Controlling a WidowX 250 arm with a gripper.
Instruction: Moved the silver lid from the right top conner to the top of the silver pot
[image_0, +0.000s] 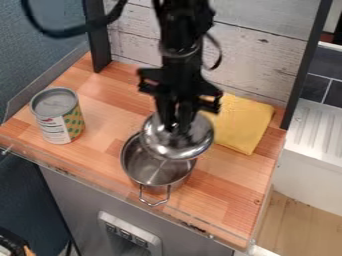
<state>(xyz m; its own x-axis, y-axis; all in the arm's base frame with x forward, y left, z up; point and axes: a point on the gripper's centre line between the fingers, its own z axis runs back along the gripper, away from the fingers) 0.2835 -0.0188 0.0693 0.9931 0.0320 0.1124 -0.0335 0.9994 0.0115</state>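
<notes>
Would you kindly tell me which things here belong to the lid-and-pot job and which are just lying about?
For the job:
silver lid, held above the pot
silver pot, wire-handled
black gripper

Just lying about:
labelled tin can, at left
yellow cloth, at right

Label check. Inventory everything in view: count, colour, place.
counter: 1, brown, centre
pot: 1, silver, on counter
lid: 1, silver, over pot
can: 1, green-yellow label, counter left
cloth: 1, yellow, counter right
backboard: 1, whitish, behind counter
posts: 2, black, flanking backboard
cabinet front: 1, grey, below counter
panel: 1, pale, cabinet front
wall: 1, blue-grey, left
tiles: several, dark, right
drainboard: 1, white, right
arm: 1, black, top centre
cables: count unclear, black, beside arm
end effector: 1, black, on lid
</notes>
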